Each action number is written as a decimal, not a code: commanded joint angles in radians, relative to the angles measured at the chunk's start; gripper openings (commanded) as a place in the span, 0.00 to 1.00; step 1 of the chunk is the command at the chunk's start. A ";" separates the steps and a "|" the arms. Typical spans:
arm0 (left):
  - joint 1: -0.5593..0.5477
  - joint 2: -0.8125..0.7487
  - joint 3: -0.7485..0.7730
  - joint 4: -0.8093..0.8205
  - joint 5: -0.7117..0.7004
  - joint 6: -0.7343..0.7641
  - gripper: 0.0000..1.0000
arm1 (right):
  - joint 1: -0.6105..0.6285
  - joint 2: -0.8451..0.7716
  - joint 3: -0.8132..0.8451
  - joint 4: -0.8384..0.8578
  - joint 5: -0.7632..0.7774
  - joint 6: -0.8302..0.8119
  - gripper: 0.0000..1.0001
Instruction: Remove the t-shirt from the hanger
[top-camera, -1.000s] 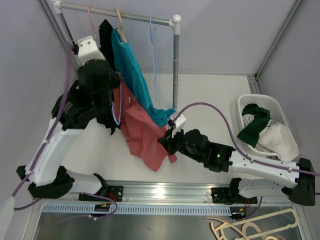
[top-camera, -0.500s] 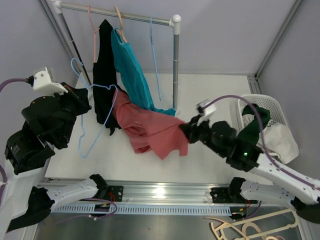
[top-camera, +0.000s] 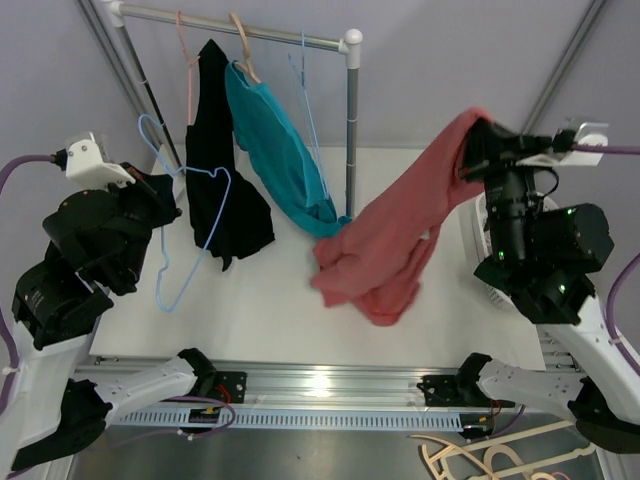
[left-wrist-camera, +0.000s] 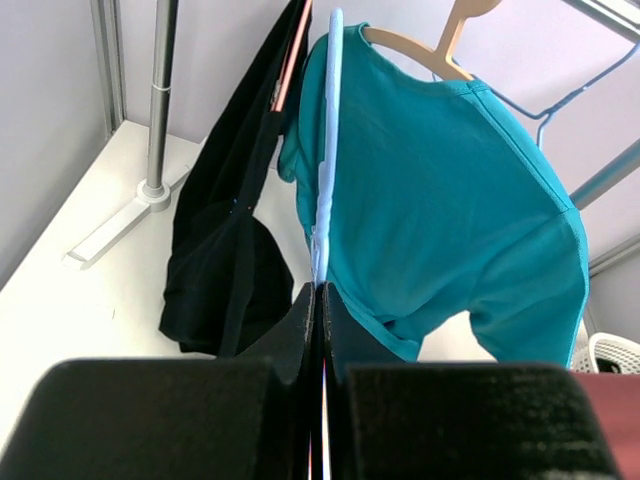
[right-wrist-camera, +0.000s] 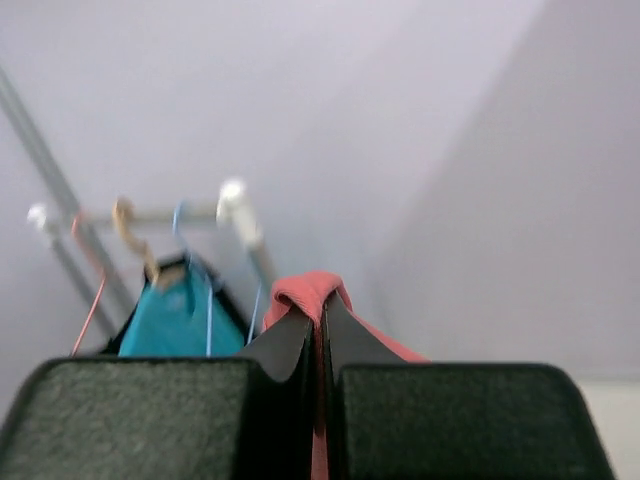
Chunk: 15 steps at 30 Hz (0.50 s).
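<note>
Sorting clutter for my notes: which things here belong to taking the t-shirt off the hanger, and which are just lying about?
Part of the job: red t-shirt, gripped by the right end effector; light blue hanger, gripped by the left end effector.

Just lying about: teal shirt, black garment, clothes rack.

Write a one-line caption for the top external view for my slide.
Right gripper holds the red t-shirt high; left gripper grips the bare light-blue hanger beside the rack.
</note>
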 joint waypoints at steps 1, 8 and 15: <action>0.009 0.004 0.036 0.023 0.014 0.023 0.01 | -0.023 0.124 0.155 0.420 0.065 -0.315 0.00; 0.025 0.027 0.038 0.049 0.002 0.058 0.01 | -0.207 0.324 0.462 0.562 -0.050 -0.501 0.00; 0.123 0.060 0.013 0.163 0.045 0.118 0.01 | -0.602 0.353 0.542 0.503 -0.116 -0.279 0.00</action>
